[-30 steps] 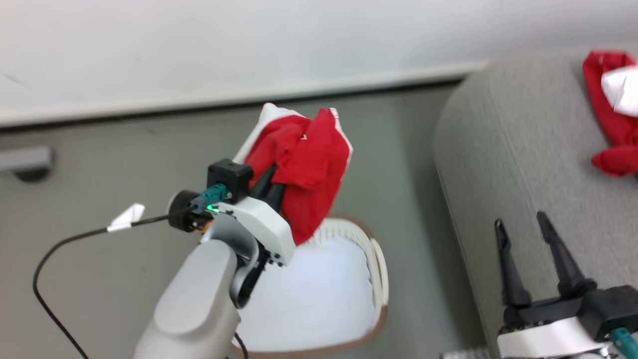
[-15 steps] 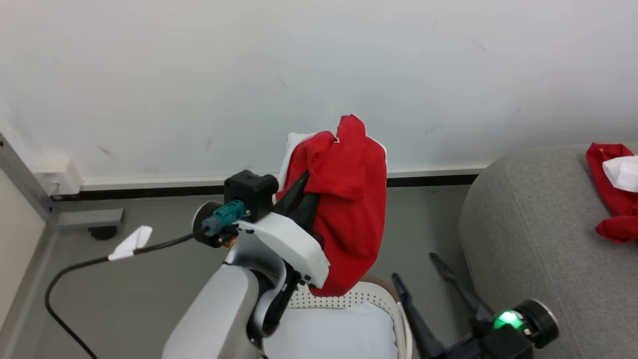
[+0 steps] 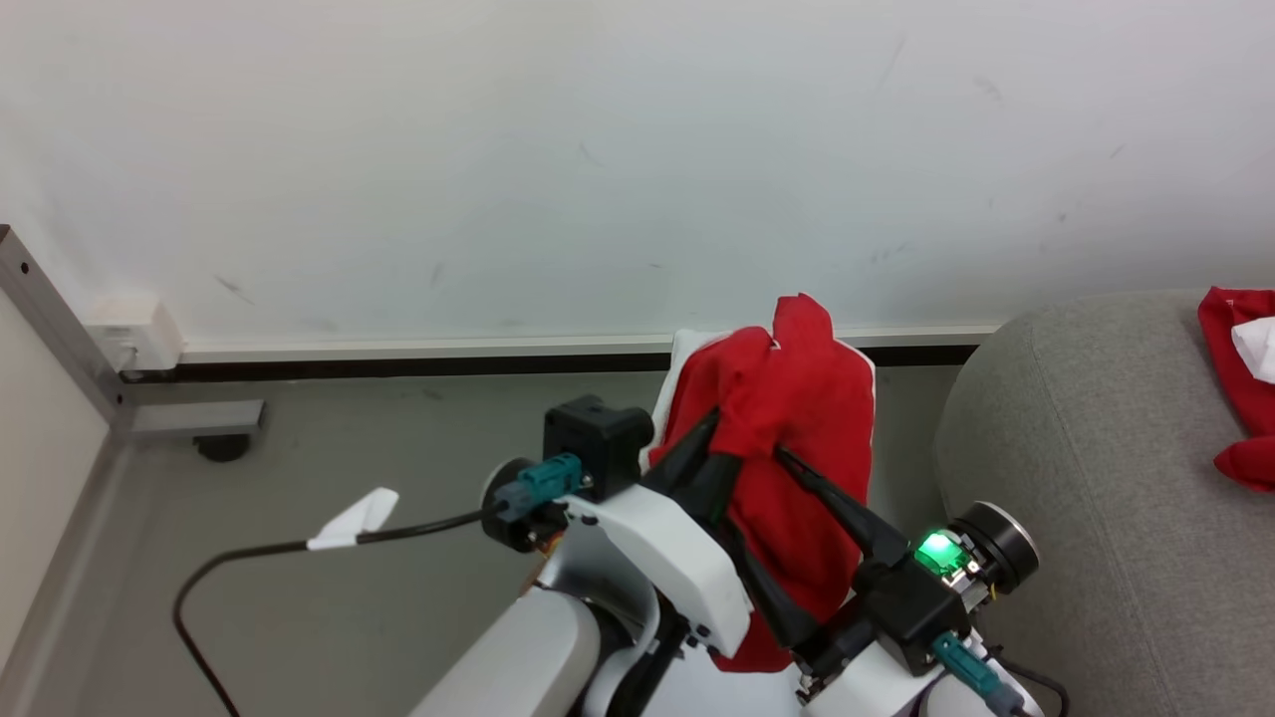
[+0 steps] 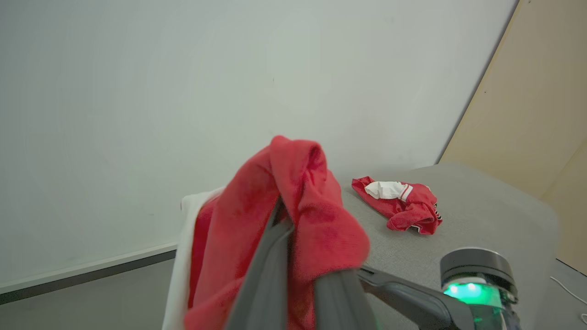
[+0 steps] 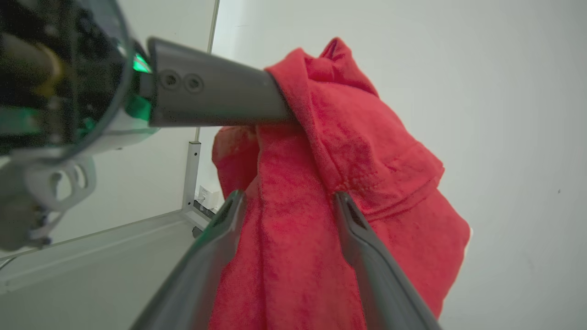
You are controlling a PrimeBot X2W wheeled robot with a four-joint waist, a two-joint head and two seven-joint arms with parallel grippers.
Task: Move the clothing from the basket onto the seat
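Red jersey cloth with a white edge, the garment [image 3: 797,418] hangs bunched from the tightly closed left fingers [image 3: 697,463], just off the seat's [image 3: 1096,448] rounded end and above the floor [image 3: 349,438]. The left wrist view shows a whole second garment [image 4: 399,206] crumpled on the seat; the head view crops it. In the right wrist view, the right fingers [image 5: 362,238] are spread wide either side of the hanging folds. Bare grey cushion lies between the two garments.
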